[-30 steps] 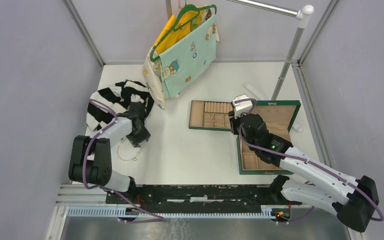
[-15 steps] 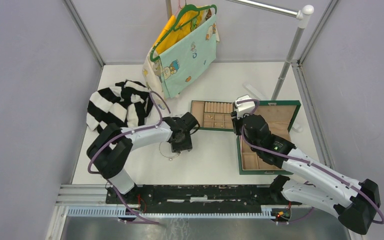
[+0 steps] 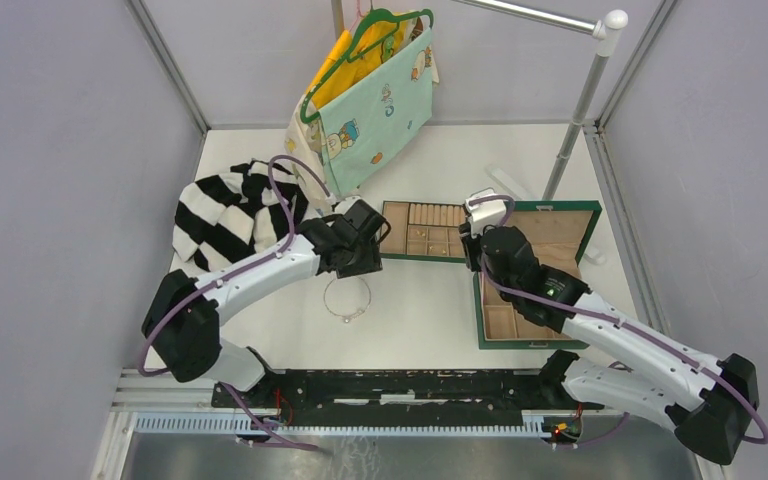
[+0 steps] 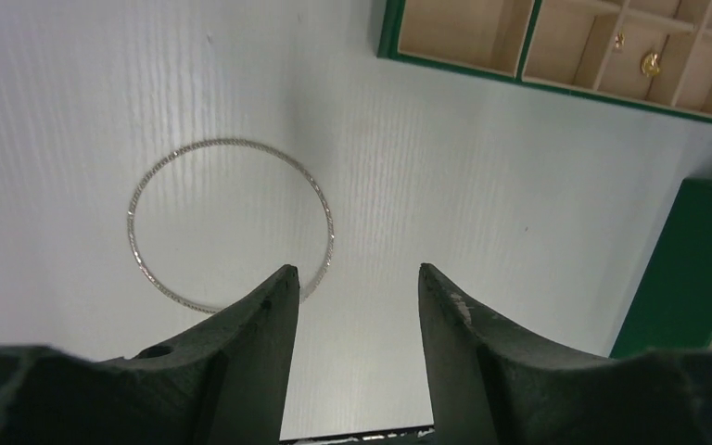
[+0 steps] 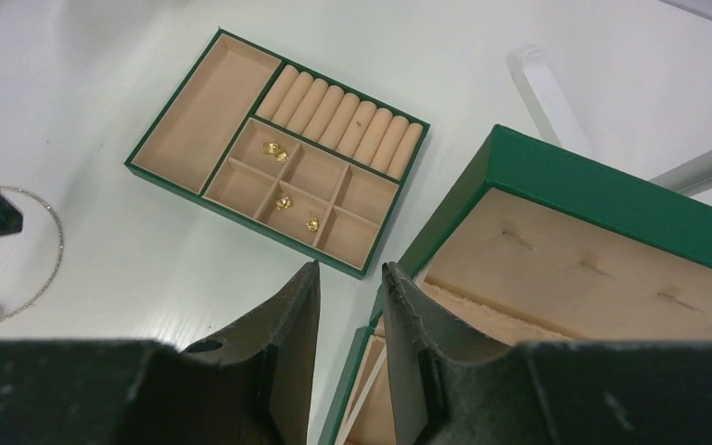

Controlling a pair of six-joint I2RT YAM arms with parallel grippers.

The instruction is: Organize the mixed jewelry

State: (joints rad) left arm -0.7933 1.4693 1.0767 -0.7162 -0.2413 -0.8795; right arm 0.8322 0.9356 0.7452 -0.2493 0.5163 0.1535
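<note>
A thin pale chain point(image 3: 345, 316) lies in a ring on the white table, in front of the left end of the tan divided tray point(image 3: 396, 228). In the left wrist view the chain point(image 4: 232, 140) lies just ahead and left of my left gripper point(image 4: 352, 278), which is open, empty and above the table. Four tiny gold pieces point(image 5: 273, 150) sit in the tray's small compartments. My right gripper point(image 5: 350, 278) hovers between the tray and the open green box point(image 3: 535, 270). Its jaws are narrowly apart and empty.
A black-and-white striped cloth point(image 3: 230, 205) lies at the left rear. Clothes on a green hanger point(image 3: 370, 95) hang from a rack, whose pole point(image 3: 580, 100) stands at the right rear. The box's raised lid point(image 5: 603, 195) stands to the right of my right gripper.
My left arm swung from the striped cloth toward the tray. The chain moved with it, from the left of the table to the middle, and now lies free.
</note>
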